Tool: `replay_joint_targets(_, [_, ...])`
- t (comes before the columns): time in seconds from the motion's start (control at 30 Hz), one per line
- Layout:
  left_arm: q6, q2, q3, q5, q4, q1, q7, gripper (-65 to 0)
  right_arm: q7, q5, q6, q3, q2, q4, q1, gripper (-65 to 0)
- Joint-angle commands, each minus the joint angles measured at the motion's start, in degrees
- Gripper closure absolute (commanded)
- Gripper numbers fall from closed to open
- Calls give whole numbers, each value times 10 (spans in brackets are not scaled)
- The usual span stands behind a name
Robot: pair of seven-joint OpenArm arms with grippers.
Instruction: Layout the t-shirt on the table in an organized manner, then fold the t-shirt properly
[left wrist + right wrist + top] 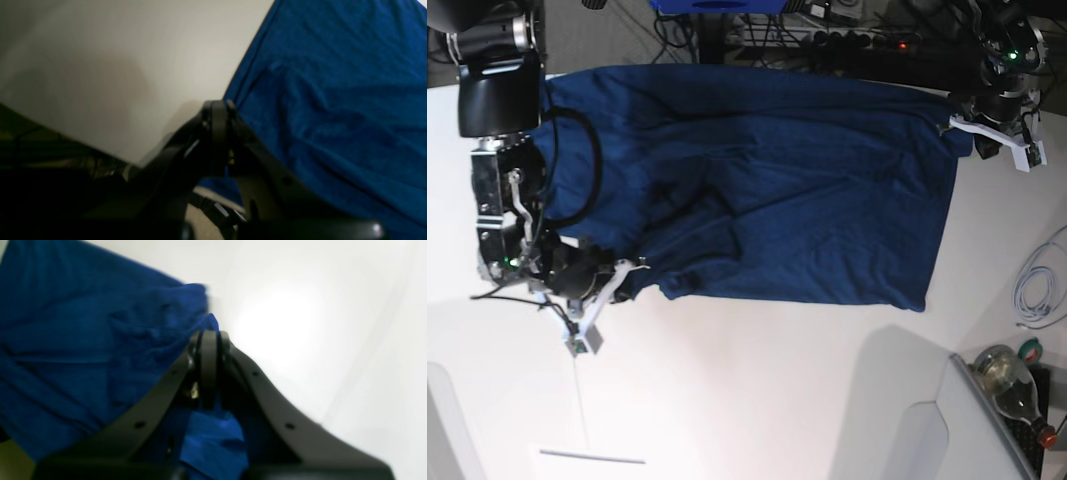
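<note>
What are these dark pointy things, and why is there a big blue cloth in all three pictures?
The dark things are a robot's two arms. Each arm ends in jaws that pinch like fingers. One picture looks at the whole white table from farther off. The other two come from little cameras fixed on the robot's wrists, so you see the jaws up close.

The blue cloth is a t-shirt spread out on the table. The right gripper has its jaws shut on the shirt's edge; blue cloth shows between them. The left gripper has its jaws shut too, right at the shirt's edge, probably pinching it, but that picture is too blurry to be sure. A white cable and a bottle sit off to one side.
</note>
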Motion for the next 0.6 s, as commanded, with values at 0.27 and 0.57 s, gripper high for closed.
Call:
replay_joint_targets(0.27, [-2, -7, -5, -4, 6, 5, -10, 0, -5, 10, 0, 40, 21, 65, 18, -8])
replay_joint_targets(0.57, [-2, -7, -4, -4, 7, 5, -10, 0, -64, 11, 4, 32, -8, 244, -10, -8])
